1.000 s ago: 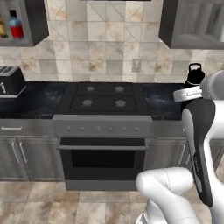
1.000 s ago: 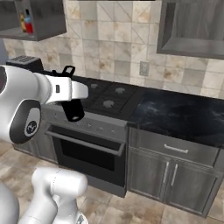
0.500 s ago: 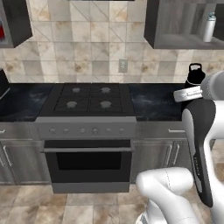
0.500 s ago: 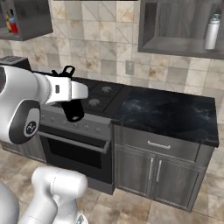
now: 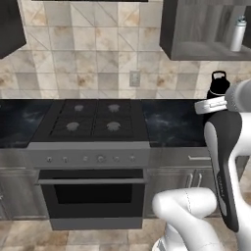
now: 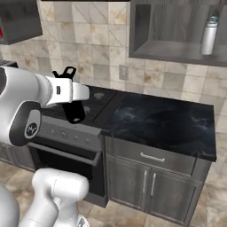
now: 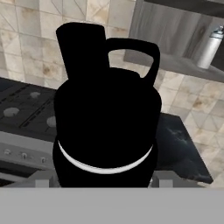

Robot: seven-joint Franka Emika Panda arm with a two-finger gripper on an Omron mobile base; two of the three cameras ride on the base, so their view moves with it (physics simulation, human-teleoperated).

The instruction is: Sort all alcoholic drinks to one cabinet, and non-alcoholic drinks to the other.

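My gripper point(image 6: 72, 103) is shut on the small black bottle point(image 6: 74, 111) with a white ring, held upright in the air over the stove's right side. The bottle's looped cap point(image 5: 217, 81) rises above my hand at the right of the left base view. In the hand view the black bottle point(image 7: 105, 118) hides my fingertips. A white bottle with a teal lid point(image 6: 209, 35) stands on the shelf of the open wall cabinet point(image 6: 177, 48) up on the right; the same white bottle point(image 5: 237, 35) shows in the left base view. A dark open cabinet point(image 6: 17, 20) hangs at the upper left.
A black stove point(image 5: 93, 122) with an oven below sits at the left. A dark marble counter point(image 6: 164, 124) over grey drawers and doors runs under the open cabinet. A wall socket point(image 5: 134, 78) sits on the tiled backsplash.
The base has driven to the right, so the whole scene slid left: the toaster left the picture and the open cabinet with the white bottle came nearer. The black bottle stays in my gripper.
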